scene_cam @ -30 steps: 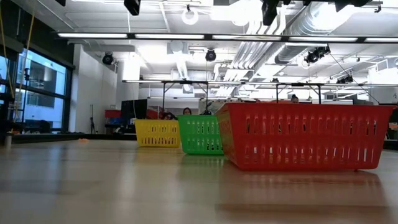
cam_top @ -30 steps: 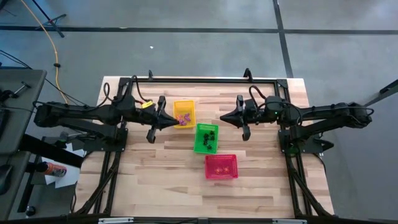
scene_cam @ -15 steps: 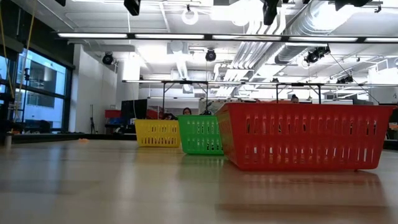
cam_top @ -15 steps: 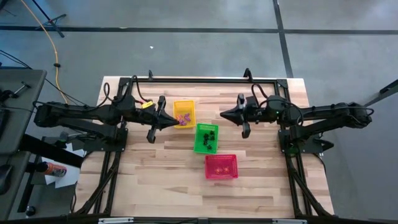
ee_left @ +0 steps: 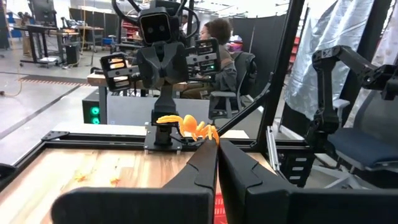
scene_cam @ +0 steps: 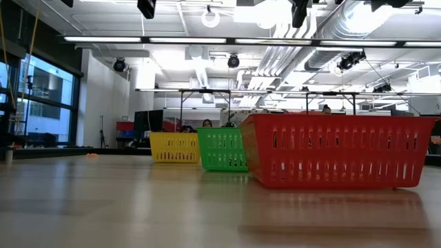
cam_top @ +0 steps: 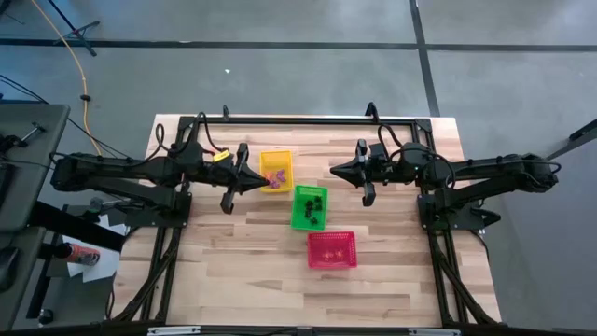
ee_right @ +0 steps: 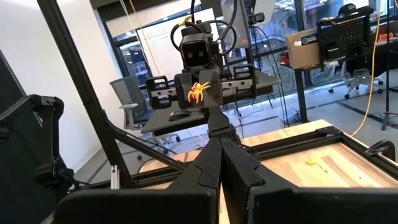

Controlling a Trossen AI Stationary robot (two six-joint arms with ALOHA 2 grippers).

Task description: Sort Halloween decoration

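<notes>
My left gripper hovers by the left side of the yellow basket, fingers level and pointing toward the table's right. It is shut on a tiny orange spider, which also shows far off in the right wrist view. My right gripper faces it from the right, raised, shut and empty. Purple trinkets lie in the yellow basket. Black trinkets lie in the green basket. The red basket stands nearest the near edge. My left gripper pinches the orange spider between its two fingertips, coming level from the table's left. The spider's body and legs stick out past the tips. It is lifted clear of the table and the baskets.
The three baskets stand in a slanted row across the table's middle, the red basket largest in the low view. A black frame rail runs along the far edge. Small orange bits lie on the wood. Bare wood stretches toward the near edge.
</notes>
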